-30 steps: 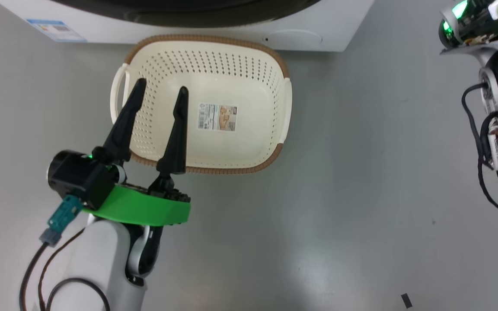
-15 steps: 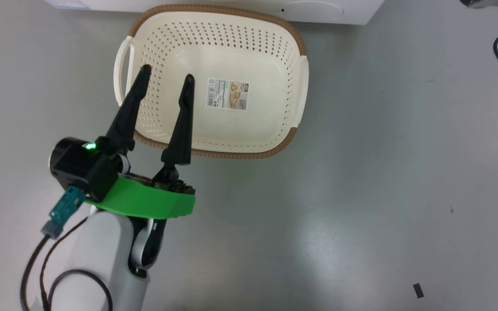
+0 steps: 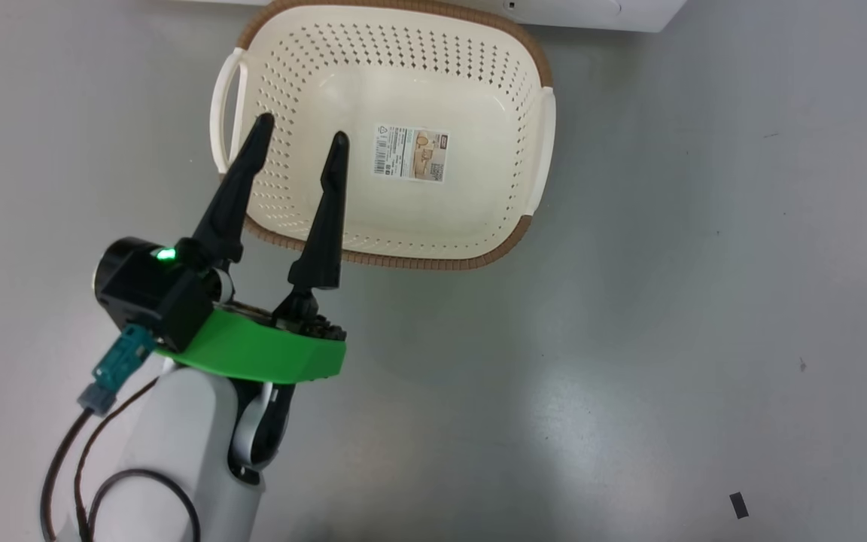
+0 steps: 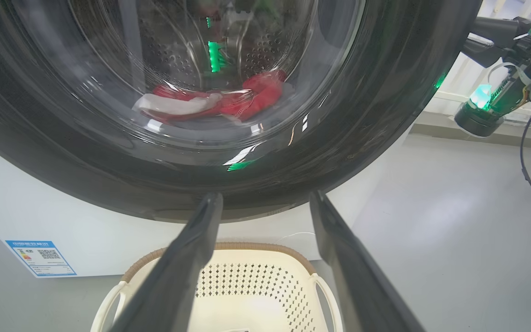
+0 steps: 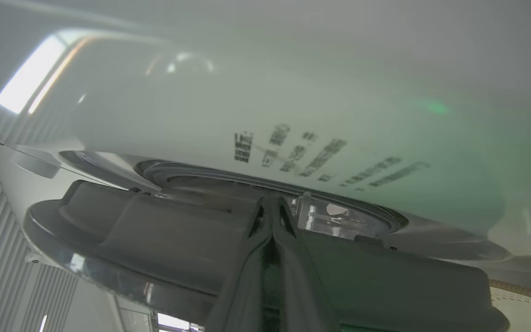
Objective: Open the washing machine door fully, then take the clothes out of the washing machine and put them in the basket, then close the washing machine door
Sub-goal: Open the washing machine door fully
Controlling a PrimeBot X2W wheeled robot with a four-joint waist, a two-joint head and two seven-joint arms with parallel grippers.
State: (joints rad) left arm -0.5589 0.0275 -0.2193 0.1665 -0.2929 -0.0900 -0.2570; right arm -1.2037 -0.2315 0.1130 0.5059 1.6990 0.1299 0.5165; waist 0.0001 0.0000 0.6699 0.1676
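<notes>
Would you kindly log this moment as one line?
washing machine door ajar | right gripper shut at its edge | left gripper open above basket | basket empty | clothes inside drum

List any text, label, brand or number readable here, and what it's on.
Paper sticker in the basket: barcode and print, too small to read.
Blue label on the washing machine: QR code, text too small.
Dark print on the machine's white panel, right wrist view: blurred, unreadable.
Nothing quotable.
</notes>
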